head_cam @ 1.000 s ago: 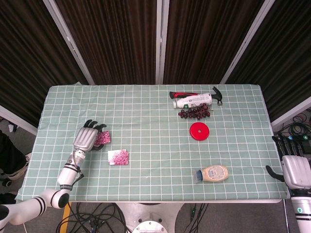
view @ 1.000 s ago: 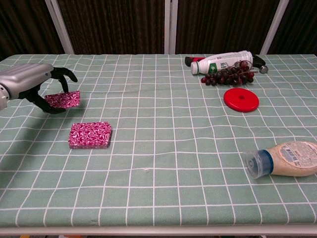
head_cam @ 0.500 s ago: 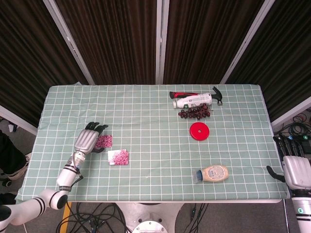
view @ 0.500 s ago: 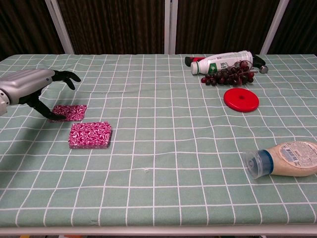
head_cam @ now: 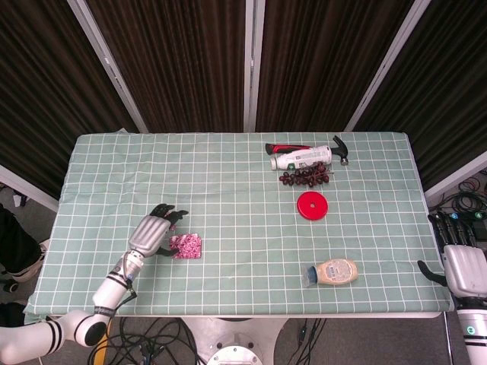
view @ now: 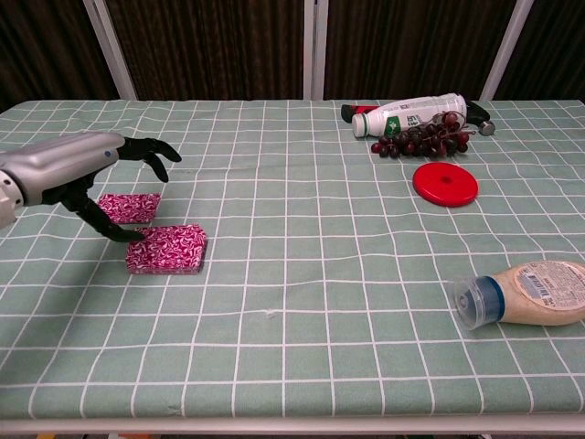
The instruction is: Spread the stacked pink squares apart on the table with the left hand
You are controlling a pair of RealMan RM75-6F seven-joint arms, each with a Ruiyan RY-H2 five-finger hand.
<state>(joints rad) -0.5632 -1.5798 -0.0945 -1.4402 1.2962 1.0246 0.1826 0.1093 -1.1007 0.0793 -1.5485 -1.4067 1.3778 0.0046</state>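
A stack of pink patterned squares [view: 167, 249] lies on the green checked cloth at the front left, also seen as the stack [head_cam: 188, 245] in the head view. One single pink square [view: 128, 208] lies flat just behind and left of it; in the head view my hand hides it. My left hand [view: 87, 169] hovers over both with its fingers spread and nothing in it, and its thumb [view: 117, 227] reaches down beside the stack's left edge. In the head view the left hand [head_cam: 156, 232] overlaps the stack's left side. My right hand [head_cam: 464, 266] stays off the table's right edge, fingers apart.
At the back right lie a white bottle [view: 416, 114], a hammer [head_cam: 338, 147] behind it and a bunch of dark grapes [view: 420, 137]. A red disc [view: 444, 184] sits in front of them. A mayonnaise bottle [view: 526, 293] lies on its side at the front right.
My left hand set the single pink square down on the cloth and let it go. It then moved right and toward the front, over the stack.
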